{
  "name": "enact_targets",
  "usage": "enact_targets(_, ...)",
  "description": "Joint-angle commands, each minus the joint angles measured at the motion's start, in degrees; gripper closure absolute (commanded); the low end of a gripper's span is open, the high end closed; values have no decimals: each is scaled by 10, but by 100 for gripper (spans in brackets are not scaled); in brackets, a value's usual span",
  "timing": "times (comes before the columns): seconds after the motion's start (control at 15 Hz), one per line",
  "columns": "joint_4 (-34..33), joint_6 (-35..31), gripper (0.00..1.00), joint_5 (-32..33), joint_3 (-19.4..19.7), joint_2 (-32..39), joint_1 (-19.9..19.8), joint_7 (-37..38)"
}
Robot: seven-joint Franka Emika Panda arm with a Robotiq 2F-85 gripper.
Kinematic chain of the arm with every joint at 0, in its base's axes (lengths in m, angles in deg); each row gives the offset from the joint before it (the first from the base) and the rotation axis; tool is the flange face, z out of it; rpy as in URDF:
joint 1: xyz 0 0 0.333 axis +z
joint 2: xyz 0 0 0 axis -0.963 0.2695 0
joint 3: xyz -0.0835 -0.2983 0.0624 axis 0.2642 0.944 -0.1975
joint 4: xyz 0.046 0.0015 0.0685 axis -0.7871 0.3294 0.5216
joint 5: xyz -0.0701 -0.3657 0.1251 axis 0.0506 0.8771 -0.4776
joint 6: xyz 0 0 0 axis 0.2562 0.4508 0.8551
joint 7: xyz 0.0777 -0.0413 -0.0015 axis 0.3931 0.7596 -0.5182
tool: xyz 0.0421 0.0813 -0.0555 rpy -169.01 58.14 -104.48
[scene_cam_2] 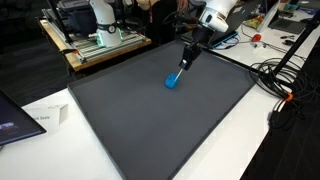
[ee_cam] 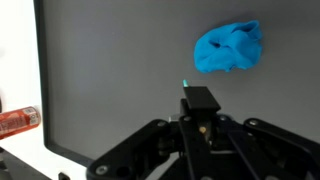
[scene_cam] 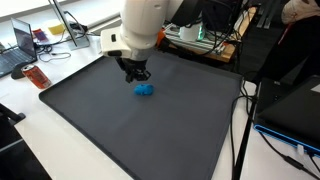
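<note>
A crumpled blue lump (scene_cam: 144, 89), like a cloth, lies on the dark grey mat (scene_cam: 120, 130) toward its far side. It also shows in the other exterior view (scene_cam_2: 172, 82) and at the upper right of the wrist view (ee_cam: 228, 47). My gripper (scene_cam: 135, 73) hovers just above and beside the lump. Its fingers (ee_cam: 199, 100) are closed together, and a thin teal stick (ee_cam: 186, 83) pokes out between them. In an exterior view the stick (scene_cam_2: 180, 70) slants from the gripper (scene_cam_2: 187, 58) down toward the lump.
A red can-like object (scene_cam: 38, 77) lies off the mat's corner and shows in the wrist view (ee_cam: 18, 121). A laptop (scene_cam: 14, 50) stands beyond it. Cables (scene_cam_2: 285, 85) run along one mat edge. White paper (scene_cam_2: 42, 117) lies near another corner.
</note>
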Motion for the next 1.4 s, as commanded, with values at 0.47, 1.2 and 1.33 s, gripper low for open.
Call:
enact_targets(0.47,18,-23,97,-195,0,-38,-48,-207)
enact_targets(1.2,47,-54,96,-316,-2,-88,-96,-348)
enact_targets(1.33,69,-58,97,-325,1,-114,-106,-361)
